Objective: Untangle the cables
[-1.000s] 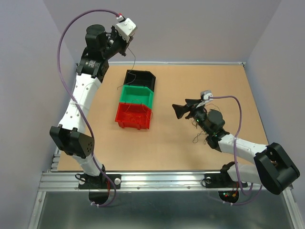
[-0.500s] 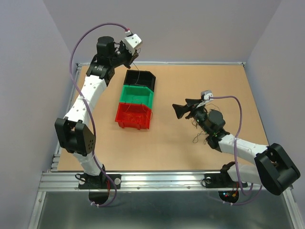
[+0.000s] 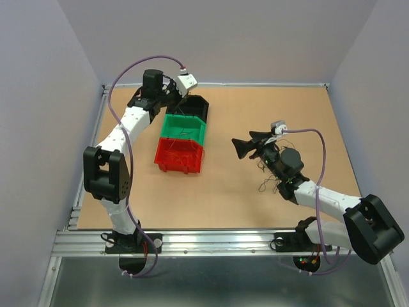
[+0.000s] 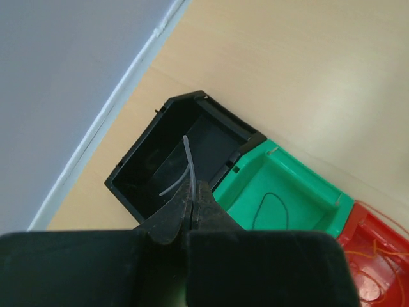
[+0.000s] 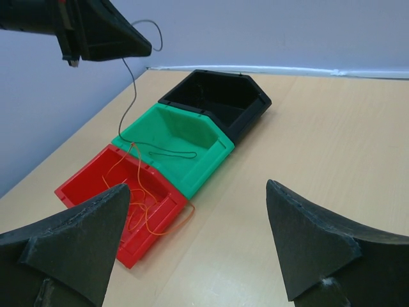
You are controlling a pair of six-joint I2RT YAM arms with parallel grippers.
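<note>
Arm outstretched over the black bin (image 4: 146, 138), left fingers (image 4: 169, 220) pinch a thin cable (image 4: 190, 167); right fingers (image 5: 70, 236) gape wide.

Pale lilac walls (image 3: 255, 38) on three sides. Light brown tabletop (image 3: 236, 204), white strip (image 3: 268, 83) at far edge. Metal rail (image 3: 217, 240) at near edge.

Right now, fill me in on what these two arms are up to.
The left gripper is shut on a thin curly wire strand, holding it above the black plastic bin. The green plastic bin beside it holds one dark strand, the red plastic bin orange ones. The right gripper hovers open over the table, near a loose clump of wires.
</note>
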